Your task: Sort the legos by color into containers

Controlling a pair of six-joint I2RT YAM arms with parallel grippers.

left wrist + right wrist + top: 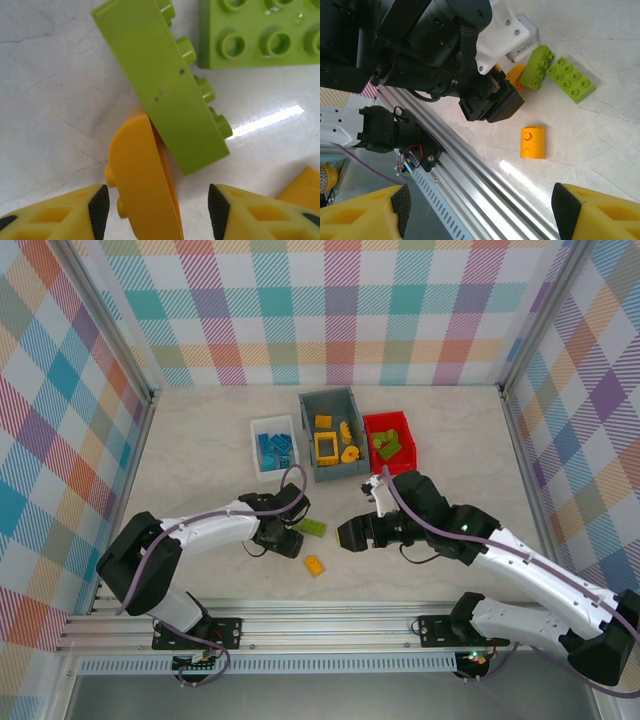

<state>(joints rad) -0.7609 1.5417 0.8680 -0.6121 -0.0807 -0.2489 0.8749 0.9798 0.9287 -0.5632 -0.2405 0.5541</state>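
Between the fingers of my left gripper (157, 210) an orange rounded lego (142, 170) stands on edge; the jaws are open, with a gap to the right pad. A green lego (165, 85) leans against the orange one, and a flat green lego (260, 32) lies just beyond. From above, my left gripper (292, 540) sits beside the green lego (312, 528), and a small yellow lego (314, 565) lies nearer the front. My right gripper (350, 533) hovers open and holds nothing, facing that yellow lego (533, 142). The white tray (258, 430) holds blue legos, the grey bin (330, 398) yellow ones, the red bin (388, 418) green ones.
The three containers stand side by side at the back centre. The aluminium rail (470, 165) runs along the table's front edge, close to the yellow lego. Checked walls close in the table on three sides. The two grippers face each other a short way apart.
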